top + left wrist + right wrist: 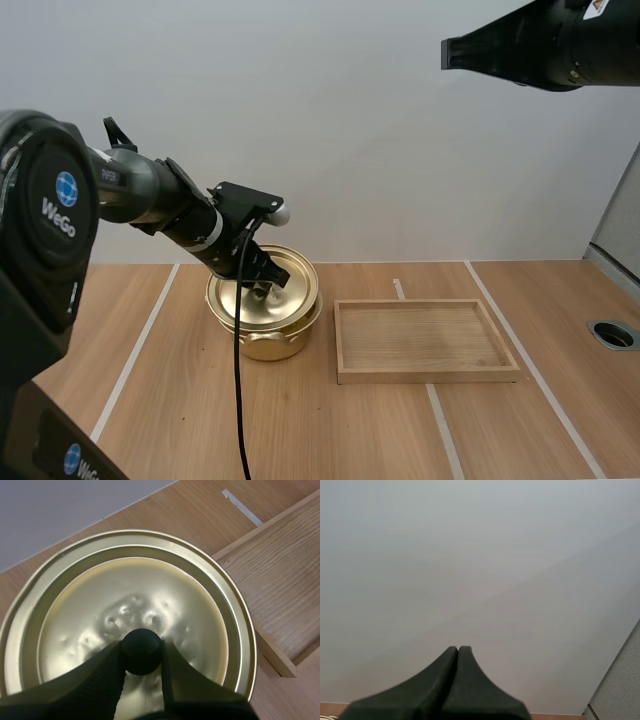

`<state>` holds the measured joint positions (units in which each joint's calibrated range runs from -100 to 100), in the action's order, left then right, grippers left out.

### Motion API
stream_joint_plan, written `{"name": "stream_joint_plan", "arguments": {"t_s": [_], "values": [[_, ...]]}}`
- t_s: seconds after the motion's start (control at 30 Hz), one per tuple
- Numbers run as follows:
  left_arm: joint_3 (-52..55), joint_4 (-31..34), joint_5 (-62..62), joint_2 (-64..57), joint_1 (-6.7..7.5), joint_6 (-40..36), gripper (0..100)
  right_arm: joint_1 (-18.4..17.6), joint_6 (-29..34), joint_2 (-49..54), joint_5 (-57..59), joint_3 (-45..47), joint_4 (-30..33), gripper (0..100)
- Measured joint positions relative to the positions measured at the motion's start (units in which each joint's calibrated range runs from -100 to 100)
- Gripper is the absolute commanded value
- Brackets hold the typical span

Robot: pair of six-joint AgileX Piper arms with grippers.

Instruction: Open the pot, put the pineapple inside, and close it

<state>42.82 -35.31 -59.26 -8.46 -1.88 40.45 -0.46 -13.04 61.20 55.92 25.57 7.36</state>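
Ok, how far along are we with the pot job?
Done: pot opened, pineapple put inside. In hand: the left hand is pinched on the black knob of the lid, which looks a bit tilted but covers the pot. Left: setting the lid down to close the pot. The right hand is shut on nothing, raised high, away from the pot.

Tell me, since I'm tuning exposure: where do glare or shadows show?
Left wrist view: the round gold metal lid shows soft dimpled reflections around its black knob. High view: the gold pot gleams; the shallow wooden tray is evenly lit. Right wrist view: the right gripper is a dark silhouette.
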Motion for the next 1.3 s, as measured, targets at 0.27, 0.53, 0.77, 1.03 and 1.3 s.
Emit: {"name": "stream_joint_plan", "arguments": {"t_s": [0.27, 0.53, 0.77, 1.03, 1.3], "values": [[0.0, -1.9, 0.4, 2.1, 0.0, 1.4, 0, 0.0, 0.0, 0.0, 0.0, 0.0, 0.0, 0], [0.0, -2.9, 0.5, 5.0, 0.0, 1.5, 0, 0.0, 0.0, 0.0, 0.0, 0.0, 0.0, 0], [0.0, -3.4, 0.5, 5.3, 0.0, 1.6, 0, 0.0, 0.0, 0.0, 0.0, 0.0, 0.0, 0], [0.0, -3.4, 0.5, 5.3, 0.0, 1.6, 13, 0.0, 0.0, 0.0, 0.0, 0.0, 0.0, 0], [0.0, -4.6, 0.5, 5.5, 0.0, 2.7, 100, 0.0, 0.0, 0.0, 0.0, 0.0, 0.0, 0]]}}
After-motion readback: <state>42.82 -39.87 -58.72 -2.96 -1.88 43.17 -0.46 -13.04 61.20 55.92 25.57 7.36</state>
